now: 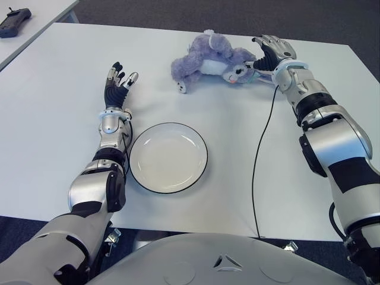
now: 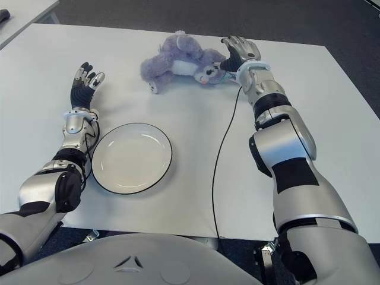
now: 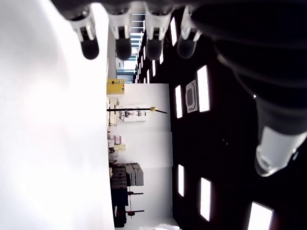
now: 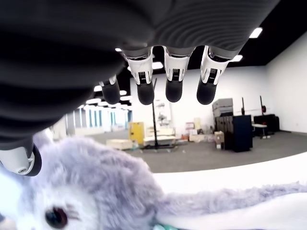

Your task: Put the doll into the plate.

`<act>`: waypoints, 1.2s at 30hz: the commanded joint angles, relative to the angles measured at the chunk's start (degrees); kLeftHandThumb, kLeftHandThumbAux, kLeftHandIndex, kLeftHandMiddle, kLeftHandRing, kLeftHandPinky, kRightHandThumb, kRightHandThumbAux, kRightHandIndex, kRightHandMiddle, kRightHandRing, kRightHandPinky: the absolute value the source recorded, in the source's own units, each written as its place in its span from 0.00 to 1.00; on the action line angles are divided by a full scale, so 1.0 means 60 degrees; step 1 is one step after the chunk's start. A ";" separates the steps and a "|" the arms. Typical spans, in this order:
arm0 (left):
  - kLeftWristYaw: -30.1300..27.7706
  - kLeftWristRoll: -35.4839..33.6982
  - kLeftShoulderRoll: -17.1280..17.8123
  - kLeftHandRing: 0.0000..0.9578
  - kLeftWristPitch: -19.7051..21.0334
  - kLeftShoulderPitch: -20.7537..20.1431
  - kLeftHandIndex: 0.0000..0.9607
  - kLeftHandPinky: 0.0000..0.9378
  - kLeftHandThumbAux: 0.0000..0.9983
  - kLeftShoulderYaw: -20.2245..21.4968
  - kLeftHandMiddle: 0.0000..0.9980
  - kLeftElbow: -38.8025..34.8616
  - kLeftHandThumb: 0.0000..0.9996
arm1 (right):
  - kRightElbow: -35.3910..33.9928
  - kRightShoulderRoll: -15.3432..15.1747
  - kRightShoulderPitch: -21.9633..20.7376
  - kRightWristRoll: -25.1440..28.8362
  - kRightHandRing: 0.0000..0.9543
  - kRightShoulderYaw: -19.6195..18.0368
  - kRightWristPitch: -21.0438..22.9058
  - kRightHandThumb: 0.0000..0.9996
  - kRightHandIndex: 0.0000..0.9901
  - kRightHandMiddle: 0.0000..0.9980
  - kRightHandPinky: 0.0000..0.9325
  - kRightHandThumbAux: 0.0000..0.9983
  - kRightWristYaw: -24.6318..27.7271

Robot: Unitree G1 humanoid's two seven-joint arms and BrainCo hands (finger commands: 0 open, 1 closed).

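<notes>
Left eye view shows us the doll (image 1: pixel 209 62) at upper centre of the surface (image 1: pixel 53 113), our right robot hand (image 1: pixel 268 54) spread open against its head, the plate (image 1: pixel 168 157) bare below, left robot hand (image 1: pixel 119 81) open.

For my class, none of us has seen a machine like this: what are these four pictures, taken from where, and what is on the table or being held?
This is a humanoid robot with two arms ending in fingered hands. Two pictures come from cameras in its head, looking down at a white table; the other two come from cameras on its wrists, close behind the fingers. On the table lie a purple plush doll and an empty white plate nearer the robot. The right hand is open at the doll's head, not yet gripping it. The left hand is open beside the plate, on its left, holding nothing.
</notes>
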 commanded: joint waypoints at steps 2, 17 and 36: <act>-0.0140 -0.0155 -0.0880 0.03 0.0669 0.2305 0.03 0.00 0.56 0.0008 0.07 0.1566 0.00 | 0.0188 0.0272 0.0208 -0.0293 0.00 0.0293 0.0237 0.28 0.00 0.00 0.04 0.39 0.0034; -0.0064 -0.0182 -0.0933 0.03 0.0689 0.2315 0.04 0.00 0.57 0.0029 0.07 0.1561 0.00 | 0.0257 0.0752 0.0166 -0.0204 0.00 0.0383 0.0631 0.29 0.00 0.00 0.02 0.40 -0.0124; -0.0070 -0.0256 -0.1056 0.03 0.0698 0.2275 0.04 0.00 0.56 0.0082 0.07 0.1554 0.00 | 0.0277 0.0969 0.0159 -0.0211 0.00 0.0445 0.0770 0.30 0.00 0.00 0.02 0.41 -0.0111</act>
